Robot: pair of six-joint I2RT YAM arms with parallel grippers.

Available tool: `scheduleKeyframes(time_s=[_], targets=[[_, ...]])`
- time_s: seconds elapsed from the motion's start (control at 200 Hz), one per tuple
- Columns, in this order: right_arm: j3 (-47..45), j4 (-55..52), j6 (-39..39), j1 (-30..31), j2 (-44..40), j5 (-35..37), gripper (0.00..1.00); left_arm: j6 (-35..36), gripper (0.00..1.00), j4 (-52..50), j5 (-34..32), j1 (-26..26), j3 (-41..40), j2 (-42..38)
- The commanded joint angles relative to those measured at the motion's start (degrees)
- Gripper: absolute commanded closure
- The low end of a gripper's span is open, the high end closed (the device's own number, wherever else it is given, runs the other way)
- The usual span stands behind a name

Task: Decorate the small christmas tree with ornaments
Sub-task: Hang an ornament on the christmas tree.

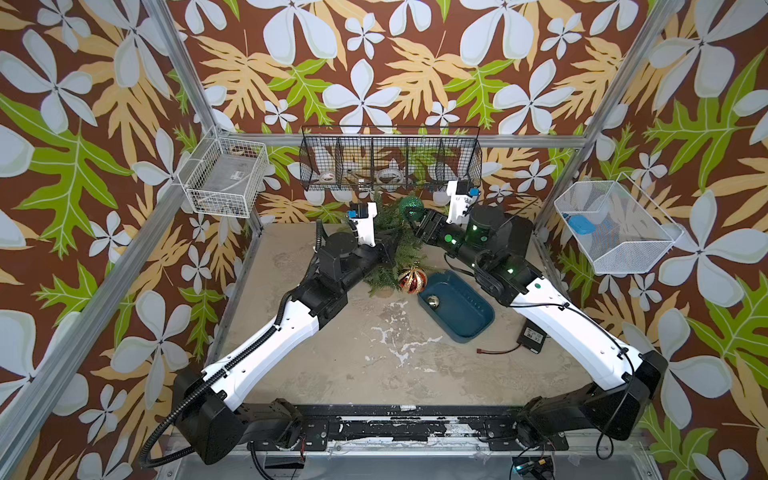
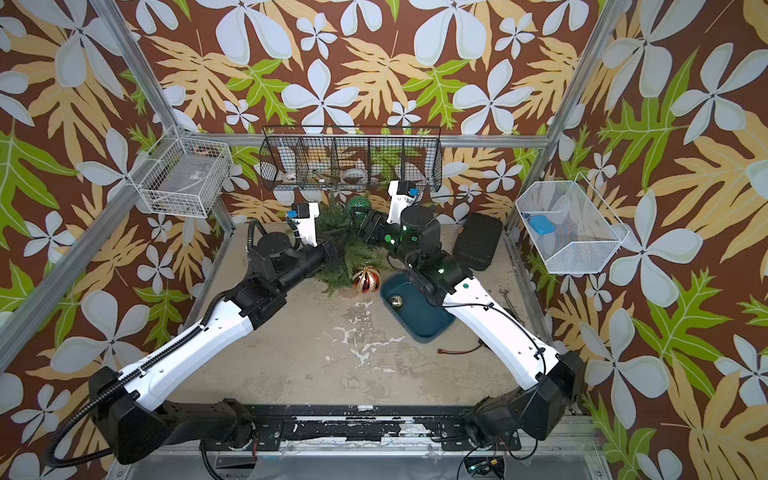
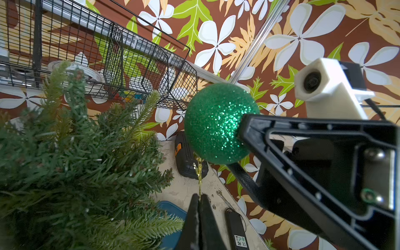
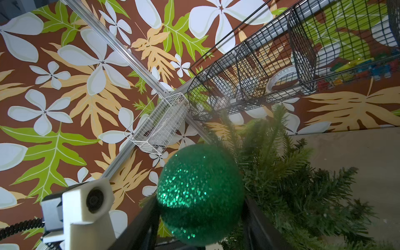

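Reaching in from the near edge of the sandy worktop [image 1: 353,374], two big black-and-white arms meet close to the far edge. The left arm [image 1: 266,345] comes in from the near left corner and the right arm [image 1: 573,332] from the near right corner.

Between their ends stands the small christmas tree [image 1: 395,249], bushy and dark green, by the middle of the far edge. Both top views show it [image 2: 336,266].

Just beside the tree, a bit nearer and to the right, a blue tray [image 1: 461,316] lies on the worktop.

A shiny red-and-gold striped ball [image 1: 412,280] sits at the tree's low branches on the near side. I cannot tell if it hangs there or rests on the worktop.

The glittery green ball [image 1: 411,206] is up high, right beside the top of the tree. The right gripper [image 4: 201,207] has its fingers [image 4: 149,207] pressed on two sides of this ball, squeezing it between them.

The little gold ball [image 1: 433,301] lies inside the tray, at the end closest to the tree.

A thin gold string [image 3: 199,173] runs from the green ball to the left gripper [image 3: 199,201]. Its fingers are pinched together on that string.
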Motion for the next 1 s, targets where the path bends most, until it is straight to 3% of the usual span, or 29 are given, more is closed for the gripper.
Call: scheduleKeyframes(time_s=[0.0, 0.335, 0.671, 0.996], targets=[[-0.1, 1.3, -0.4, -0.2, -0.1, -0.5, 0.4, 0.8, 1.0, -1.0, 0.9, 0.2, 0.3, 0.1], [-2.3, 3.9, 3.2, 0.2, 0.0, -6.4, 0.41, -0.5, 1.0, -1.9, -0.2, 0.9, -5.1, -5.7], [1.0, 3.1, 1.5, 7.1, 2.4, -4.8, 0.41, -1.5, 1.0, -3.1, -0.6, 3.5, -12.1, -14.3], [3.7, 2.1, 0.7, 9.3, 5.4, -3.5, 0.41, -2.0, 1.0, -4.2, 1.4, 7.3, -15.7, -19.0]])
